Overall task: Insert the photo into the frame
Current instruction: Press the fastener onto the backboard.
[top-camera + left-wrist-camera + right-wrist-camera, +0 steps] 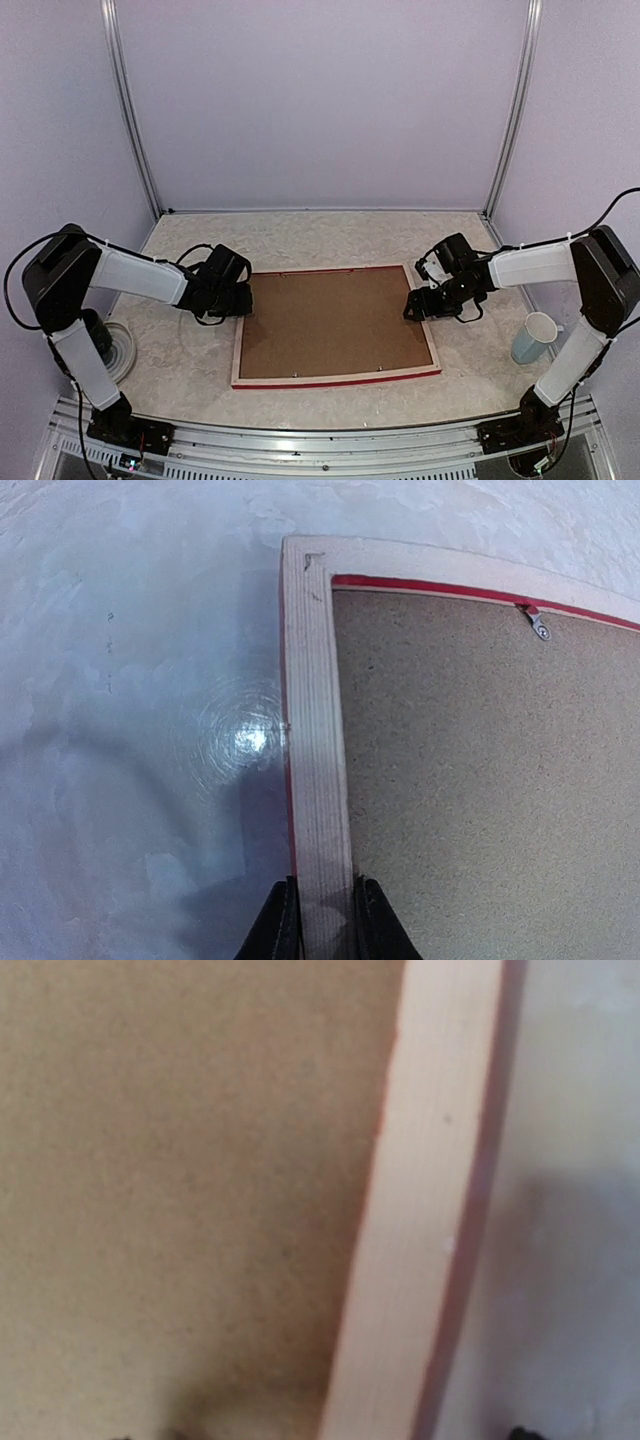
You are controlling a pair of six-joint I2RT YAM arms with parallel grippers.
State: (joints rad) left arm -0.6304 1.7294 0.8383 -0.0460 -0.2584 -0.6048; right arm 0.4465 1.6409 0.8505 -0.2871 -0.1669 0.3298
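- Fingers (pixel 283 928) of the left gripper (pixel 325 925) pinch the frame (pixel 318 730) by its pale left rail, nearly closed on it
- Frame lies face down, long side running left to right between the arms, brown backing board (pixel 335 325) filling it; photo not visible in any view
- Right gripper (pixel 418 303) stands wide open astride the right rail, holding nothing
- Left wrist view shows a metal clip (pixel 538 625) on the backing; only the overhead view shows one arm at each short end

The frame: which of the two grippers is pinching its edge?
The left gripper: its fingers squeeze the frame's pale wooden edge from both sides. The right gripper stands wide open, fingertips apart astride the opposite edge.
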